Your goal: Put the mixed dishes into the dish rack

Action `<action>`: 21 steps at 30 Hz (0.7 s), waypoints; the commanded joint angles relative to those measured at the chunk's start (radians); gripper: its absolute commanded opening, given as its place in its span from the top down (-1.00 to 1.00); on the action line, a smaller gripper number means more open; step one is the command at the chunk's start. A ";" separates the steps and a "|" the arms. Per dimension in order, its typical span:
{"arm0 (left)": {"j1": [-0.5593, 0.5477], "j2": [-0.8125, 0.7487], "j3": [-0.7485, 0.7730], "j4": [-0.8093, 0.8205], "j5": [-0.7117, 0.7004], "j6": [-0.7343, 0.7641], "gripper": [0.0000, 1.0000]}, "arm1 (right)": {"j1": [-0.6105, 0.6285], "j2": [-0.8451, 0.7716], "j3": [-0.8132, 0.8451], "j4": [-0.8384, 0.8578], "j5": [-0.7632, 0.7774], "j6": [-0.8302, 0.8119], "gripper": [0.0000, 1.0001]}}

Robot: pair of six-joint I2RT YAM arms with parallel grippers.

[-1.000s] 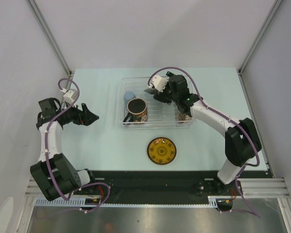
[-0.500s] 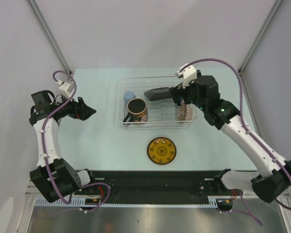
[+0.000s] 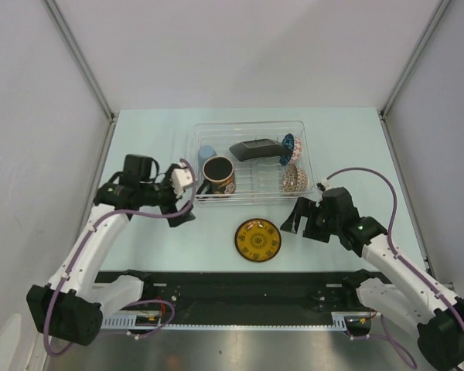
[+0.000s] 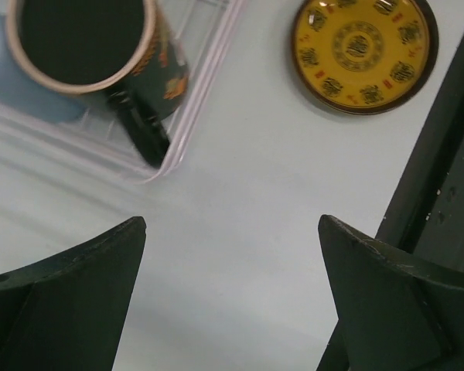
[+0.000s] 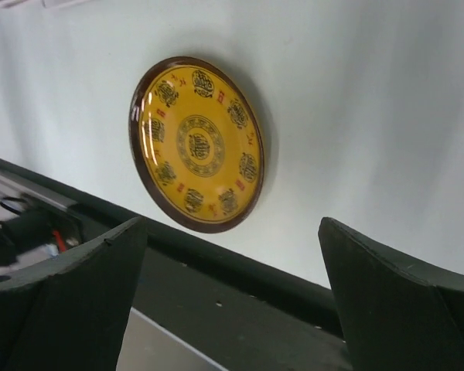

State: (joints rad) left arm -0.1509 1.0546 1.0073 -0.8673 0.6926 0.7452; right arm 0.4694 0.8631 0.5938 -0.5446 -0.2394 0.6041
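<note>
Your left pincer (image 4: 232,222) is standing wide open with nothing between its dark, wedge-shaped fingers, hovering over the bare pale table (image 3: 155,139) just off the near left corner of the rack (image 3: 251,126). Your right pincer (image 5: 232,222) is gaping just as wide and carrying nothing, off the rack's near right corner.

The rack is showing as a clear plastic rectangle with low walls and a ribbed floor. Inside it, a dark glossy mug (image 3: 217,175) with orange flowers and a pale rim is sitting upright in the near left corner, its handle pointing toward that corner. A pale blue cup (image 3: 206,153) is sitting just behind it. A black square plate (image 3: 255,148) is leaning across the rack's middle. Two patterned bowls are resting at its right end, the blue bowl (image 3: 287,148) on edge and the brownish bowl (image 3: 294,178) nearer the front wall.

The saucer (image 3: 257,239) is lying flat on the table just in front of the rack, outside it. It is round and shiny yellow, with a dark brown rim and a ring of small dark medallions.

You are getting only part of the mug and a sliver of the cup in the left wrist view. The bowls' patterns are too small to read from above.
</note>
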 commanded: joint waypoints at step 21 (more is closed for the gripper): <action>-0.585 0.355 -0.161 0.327 -0.398 -0.038 -0.97 | 0.146 0.341 -0.173 0.492 0.120 0.511 -0.34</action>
State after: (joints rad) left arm -0.6731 1.3506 0.8627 -0.6365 0.3603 0.7425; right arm 0.6079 1.1660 0.4244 -0.1432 -0.1318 1.0805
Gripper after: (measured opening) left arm 0.992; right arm 0.698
